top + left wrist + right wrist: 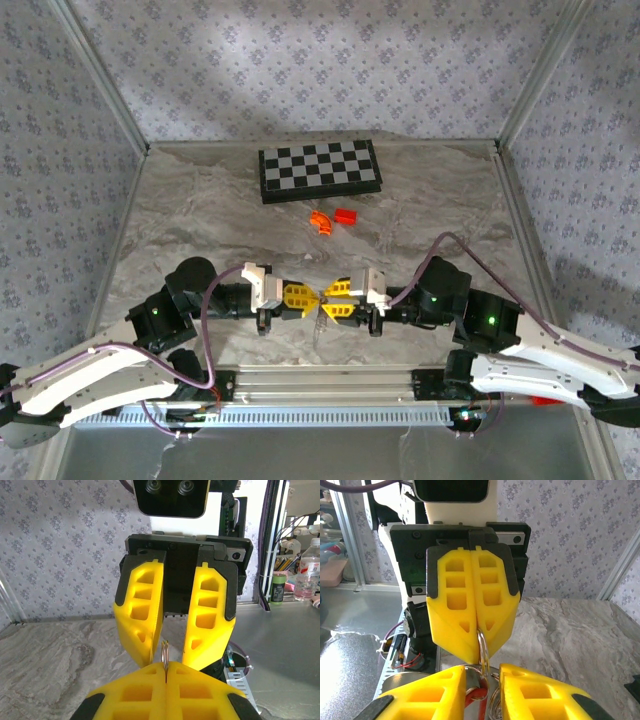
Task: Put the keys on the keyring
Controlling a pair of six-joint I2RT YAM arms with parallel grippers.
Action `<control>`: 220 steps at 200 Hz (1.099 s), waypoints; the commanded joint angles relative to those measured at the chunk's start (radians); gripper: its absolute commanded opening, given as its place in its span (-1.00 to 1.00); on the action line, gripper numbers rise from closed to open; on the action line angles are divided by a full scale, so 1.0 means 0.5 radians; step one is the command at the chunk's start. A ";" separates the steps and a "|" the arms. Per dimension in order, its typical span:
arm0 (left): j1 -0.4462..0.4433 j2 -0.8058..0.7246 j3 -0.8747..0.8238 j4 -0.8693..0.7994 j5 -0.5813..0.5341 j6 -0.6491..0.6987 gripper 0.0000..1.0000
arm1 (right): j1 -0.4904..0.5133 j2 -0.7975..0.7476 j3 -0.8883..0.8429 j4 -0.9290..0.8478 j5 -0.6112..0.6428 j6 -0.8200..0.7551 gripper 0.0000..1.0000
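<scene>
Right hand [482, 669] fingers flank the key [478, 696] (red); left hand [479, 642] pinches keyring [480, 656].

There is one checkerboard [320, 170], one orange curved piece [321, 221], one red block [346, 216] and one keyring [482, 647]. I count one red key [479, 695], though it is partly hidden.

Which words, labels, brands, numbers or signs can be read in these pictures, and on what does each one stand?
No text can be read in any view.
The label on the clear bottle in the left wrist view is too blurred to read.
Any print on the green container beside it is too small to tell.
The checkerboard carries plain black and white squares, no letters or numbers.
</scene>
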 commanded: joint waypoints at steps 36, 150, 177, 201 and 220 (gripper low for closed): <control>-0.004 0.002 0.016 0.099 0.057 -0.012 -1.00 | -0.008 0.008 -0.008 0.074 -0.041 0.005 -0.72; -0.004 0.071 0.213 -0.504 -0.458 0.209 -0.70 | -0.014 0.210 0.362 -0.660 0.345 -0.088 -1.00; -0.004 0.109 0.240 -0.570 -0.457 0.236 -0.64 | -0.017 0.293 0.459 -0.814 0.348 -0.107 -1.00; -0.004 0.129 0.239 -0.545 -0.408 0.232 -0.60 | -0.014 0.351 0.523 -0.903 0.326 -0.123 -1.00; -0.004 0.146 0.239 -0.520 -0.360 0.225 -0.55 | -0.014 0.382 0.558 -0.925 0.300 -0.134 -1.00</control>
